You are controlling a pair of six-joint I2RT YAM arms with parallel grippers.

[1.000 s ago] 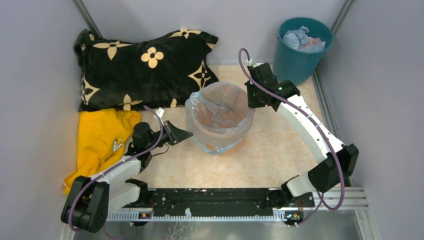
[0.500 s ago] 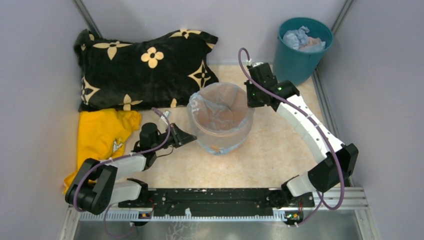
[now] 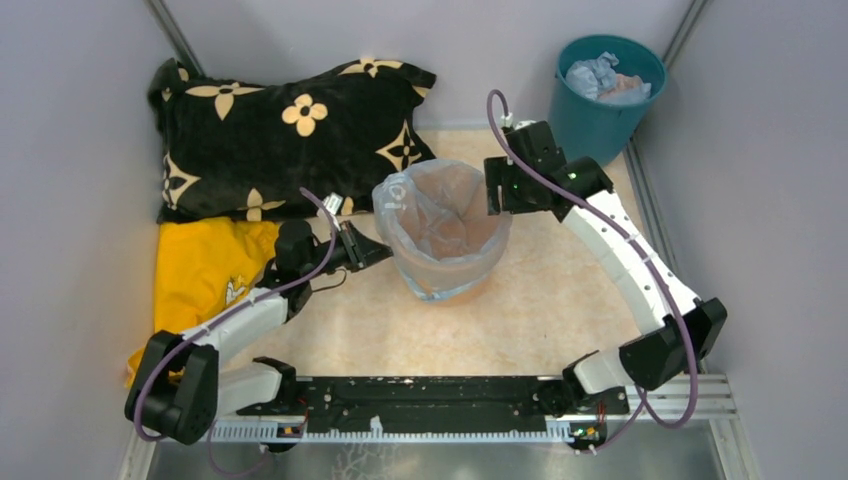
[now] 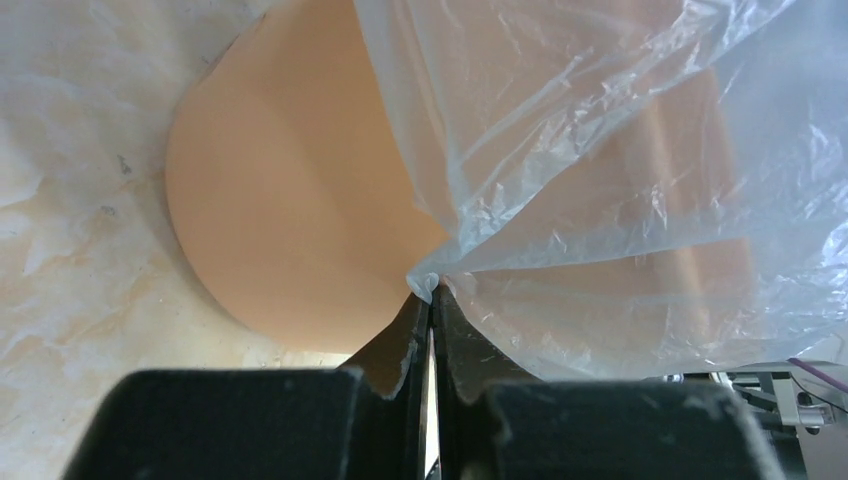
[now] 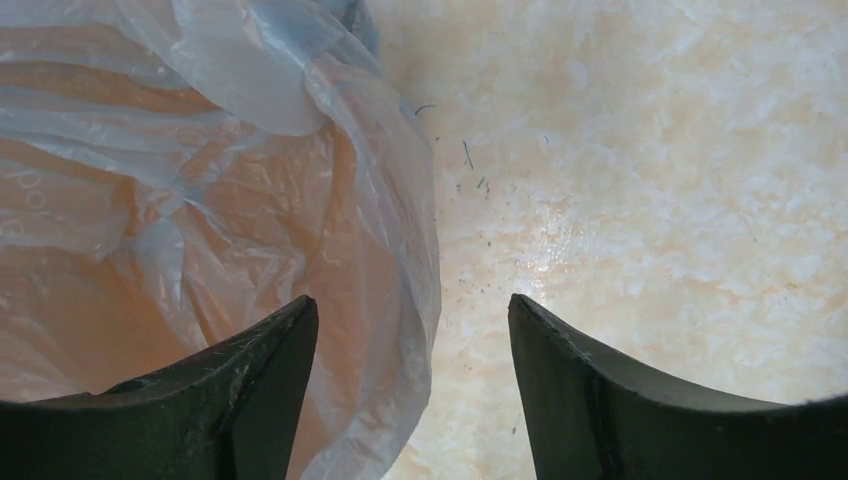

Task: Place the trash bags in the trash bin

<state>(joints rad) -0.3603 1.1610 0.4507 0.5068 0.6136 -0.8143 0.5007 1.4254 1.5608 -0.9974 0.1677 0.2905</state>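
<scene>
Right, the trash bag [image 3: 440, 218] is already sitting in the mouth of the trash bin [image 4: 290, 220], which stands mid-bench between my two arms. The pale film sags down inside the bin and spills over the rim and down the outer wall on the near and right sides. My left fingers [image 4: 403, 345] are together, clamped on a small gathered fold of the film just outside the bin's left wall, and the plastic fans out taut from that pinch. My right fingers [image 5: 255, 375] stand well apart at the far right of the rim and grip nothing. A loose edge of the bag hangs in the gap between them, with bare bench [image 5: 650, 180] beyond it. I judge the step in hand to be seating the bag, meaning settling the film into the bin so it lines it rather than lying bunched across the top. The bag is mostly in, but the overhang looks uneven. Next, I think the right side needs a fresh hold on that slack edge, with the fingers closing on film alone and not on the rim. The left should keep its pinch steady meanwhile, so the light bin doesn't tip or slide. The film is thin and crinkly, so a hard pull could tear it or drag the bin along. The teal bucket [image 3: 600, 120] at the far right corner is well clear of all this.
</scene>
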